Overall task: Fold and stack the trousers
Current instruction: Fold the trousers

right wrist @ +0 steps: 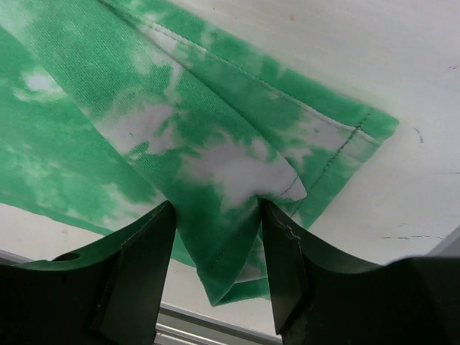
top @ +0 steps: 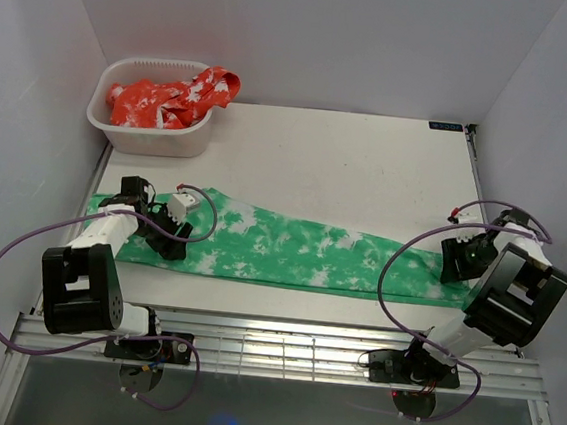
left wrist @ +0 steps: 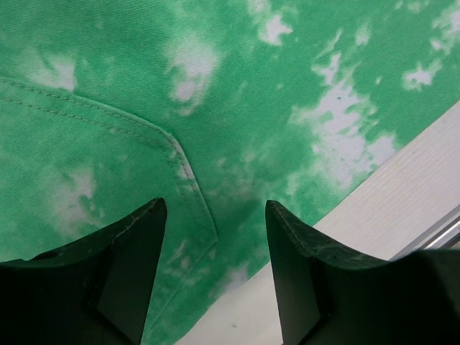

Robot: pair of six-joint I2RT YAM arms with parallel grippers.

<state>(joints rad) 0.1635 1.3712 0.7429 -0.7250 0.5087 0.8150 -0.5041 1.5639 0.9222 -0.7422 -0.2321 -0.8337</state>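
Note:
The trousers (top: 290,253), bright green with white blotches, lie stretched flat across the table, wide end at the left and leg ends at the right. My left gripper (top: 171,237) hovers open over their near edge beside a stitched pocket seam (left wrist: 180,158); nothing sits between its fingers (left wrist: 215,208). My right gripper (top: 456,269) is at the leg hem. It is open, and its fingers (right wrist: 218,205) straddle a raised fold of the trousers (right wrist: 108,108) that touches both fingertips. A hem corner (right wrist: 223,287) hangs toward the table's front rail.
A white basket (top: 102,120) holding a red and white garment (top: 174,102) stands at the back left. Bare white table (top: 368,170) lies behind the trousers. A metal rail (top: 291,339) runs along the near edge. Purple cables loop beside both arms.

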